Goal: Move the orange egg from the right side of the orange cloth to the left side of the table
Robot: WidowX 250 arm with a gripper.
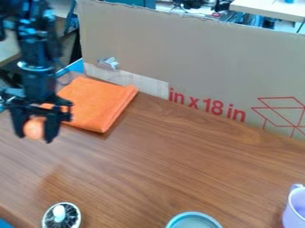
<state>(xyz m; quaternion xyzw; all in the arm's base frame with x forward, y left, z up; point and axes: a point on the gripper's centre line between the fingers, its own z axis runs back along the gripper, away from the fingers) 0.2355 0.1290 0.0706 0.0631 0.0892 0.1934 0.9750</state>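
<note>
The black gripper (37, 130) hangs at the left of the view, above the wooden table (161, 164). It is shut on a round orange object (35, 128), which sits between its two fingers. Just behind and to the right of the gripper, a folded orange cloth (98, 104) lies on the table, its left part hidden by the arm.
At the bottom left is a round black-and-white object (61, 216) with a white knob. A pale blue-grey round dish (193, 220) stands at the bottom edge, and a lilac cup (294, 208) at the lower right. A cardboard wall (196, 58) runs along the back.
</note>
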